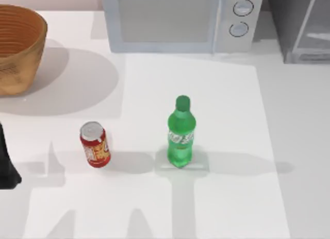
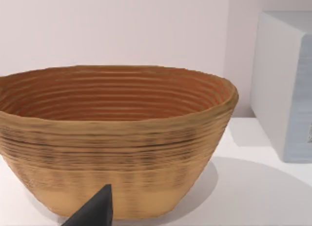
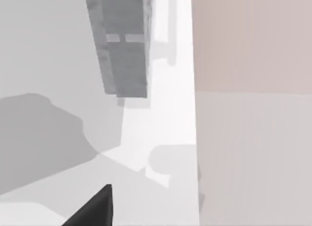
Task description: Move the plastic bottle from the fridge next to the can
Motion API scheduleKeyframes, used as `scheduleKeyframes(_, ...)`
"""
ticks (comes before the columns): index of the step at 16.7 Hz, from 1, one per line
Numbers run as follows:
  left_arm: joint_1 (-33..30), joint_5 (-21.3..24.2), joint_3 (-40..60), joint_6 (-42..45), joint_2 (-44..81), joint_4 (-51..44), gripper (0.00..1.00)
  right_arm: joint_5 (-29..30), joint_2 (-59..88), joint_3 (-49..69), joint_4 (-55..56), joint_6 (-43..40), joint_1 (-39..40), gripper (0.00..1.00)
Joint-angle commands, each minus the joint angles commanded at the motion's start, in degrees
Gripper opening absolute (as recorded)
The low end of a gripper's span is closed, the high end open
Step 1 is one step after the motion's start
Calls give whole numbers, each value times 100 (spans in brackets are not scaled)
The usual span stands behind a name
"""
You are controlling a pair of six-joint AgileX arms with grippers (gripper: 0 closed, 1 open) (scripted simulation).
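The plastic bottle (image 1: 181, 133) stands upright on the white table (image 1: 232, 198), its long axis vertical and its green cap (image 1: 182, 102) uppermost, the pale label band wrapping its middle. It rests on a small pale patch of the surface, out in the open, well apart from the fridge (image 1: 304, 25), which sits at the table's far right corner behind and to the right of the bottle. The can (image 1: 95, 144) stands to the left of the bottle, also upright with its silver top showing, near the bottle but with a clear gap of bare table between them.

Behind the bottle, along the back edge, is a white microwave (image 1: 175, 20) with two round knobs (image 1: 241, 17), just left of the fridge. Far to the left of the bottle and behind the can sits a woven basket (image 1: 18, 46), casting a broad round shadow on the table. The tabletop is plain white, with a brighter rectangle of light around the bottle and long grey shadows crossing it. The wall beyond is a pale pinkish tone.

The left arm (image 1: 6, 161) is at the table's left edge, left of the can; its wrist view faces the basket (image 2: 114, 138) with the microwave's side (image 2: 285, 84) beyond. One dark fingertip (image 2: 95, 211) shows there, so I cannot tell the jaws' state. The right wrist view looks at the fridge (image 3: 124, 46) and wall; again one dark fingertip (image 3: 95, 209), jaws' state unclear.
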Motion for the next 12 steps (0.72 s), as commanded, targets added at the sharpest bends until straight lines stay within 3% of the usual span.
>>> scheduleKeyframes(6, 0, 0, 0, 0, 0, 0, 100, 93, -2, -20, 563, 596, 452, 100)
scheduleKeyframes(12, 0, 0, 0, 0, 0, 0, 100, 455, 45, -49, 2650, 3162, 2025, 100)
